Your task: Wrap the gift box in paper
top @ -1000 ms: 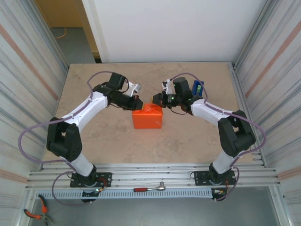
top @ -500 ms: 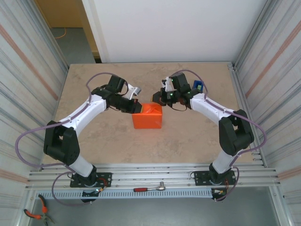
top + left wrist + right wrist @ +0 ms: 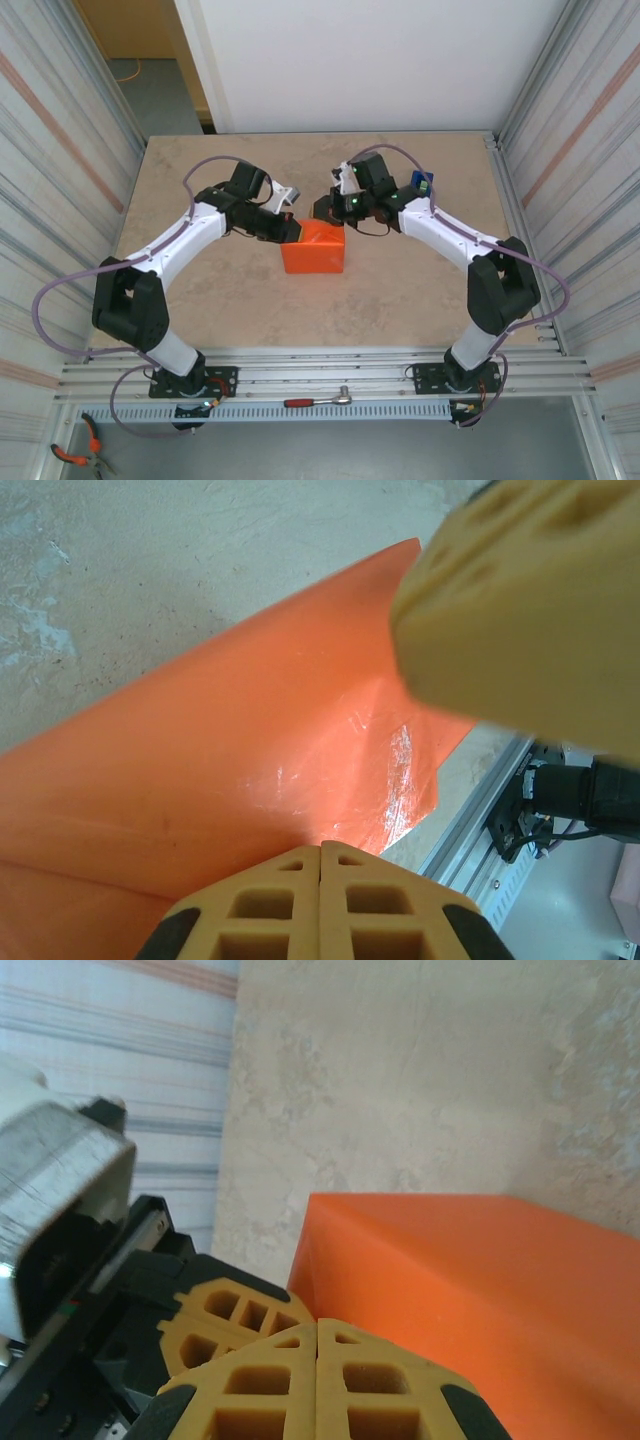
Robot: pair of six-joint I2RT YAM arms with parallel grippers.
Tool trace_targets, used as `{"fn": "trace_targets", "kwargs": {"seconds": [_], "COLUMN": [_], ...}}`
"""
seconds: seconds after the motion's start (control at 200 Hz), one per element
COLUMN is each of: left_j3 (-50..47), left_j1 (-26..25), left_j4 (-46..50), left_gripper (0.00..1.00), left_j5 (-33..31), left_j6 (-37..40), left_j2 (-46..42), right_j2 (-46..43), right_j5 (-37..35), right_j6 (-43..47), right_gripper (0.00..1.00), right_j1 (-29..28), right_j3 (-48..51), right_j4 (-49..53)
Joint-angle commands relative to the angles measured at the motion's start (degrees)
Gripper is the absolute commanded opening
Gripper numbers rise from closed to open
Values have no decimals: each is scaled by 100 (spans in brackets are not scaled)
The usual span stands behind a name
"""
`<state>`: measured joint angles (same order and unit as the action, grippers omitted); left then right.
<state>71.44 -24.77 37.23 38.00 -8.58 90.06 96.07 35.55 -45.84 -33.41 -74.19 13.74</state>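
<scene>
The orange paper point(image 3: 315, 250) is folded into a box-shaped parcel at the middle of the table; the gift box is hidden under it. My left gripper point(image 3: 292, 230) is shut, its tips against the parcel's far left corner. My right gripper point(image 3: 318, 212) is shut too, just behind that corner and close to the left one. In the left wrist view the shut fingertips point(image 3: 320, 846) rest on the paper point(image 3: 230, 750), with a right finger point(image 3: 530, 600) blurred above. In the right wrist view my shut gripper point(image 3: 317, 1322) sits at the paper's point(image 3: 480, 1280) edge beside the left fingers point(image 3: 235, 1310).
A blue tape dispenser point(image 3: 421, 186) stands at the back right, behind the right arm. Striped cloth curtains close both sides of the table. A ratchet wrench point(image 3: 318, 400) lies on the front rail and pliers point(image 3: 75, 455) lie at the bottom left.
The right gripper has swung left along the parcel's far edge toward its left corner. The left gripper has stayed at that corner. Both stayed shut.
</scene>
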Motion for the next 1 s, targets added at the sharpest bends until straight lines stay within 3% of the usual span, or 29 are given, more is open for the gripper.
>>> {"fn": "trace_targets", "kwargs": {"seconds": [0.0,0.246,0.997], "left_j3": [-156,-173,-65], "left_j1": [-36,-36,2], "left_j4": [78,56,47], "left_gripper": [0,0,0], "left_j5": [-73,-82,-26], "left_j6": [154,141,145], "left_j2": [-138,-129,-76], "right_j2": [-190,-395,-605], "right_j5": [-142,-237,-356], "right_j6": [32,-76,92], "right_gripper": [0,0,0], "right_j1": [-145,-269,-324], "right_j3": [287,853,1129], "right_j4": [27,-214,-70]}}
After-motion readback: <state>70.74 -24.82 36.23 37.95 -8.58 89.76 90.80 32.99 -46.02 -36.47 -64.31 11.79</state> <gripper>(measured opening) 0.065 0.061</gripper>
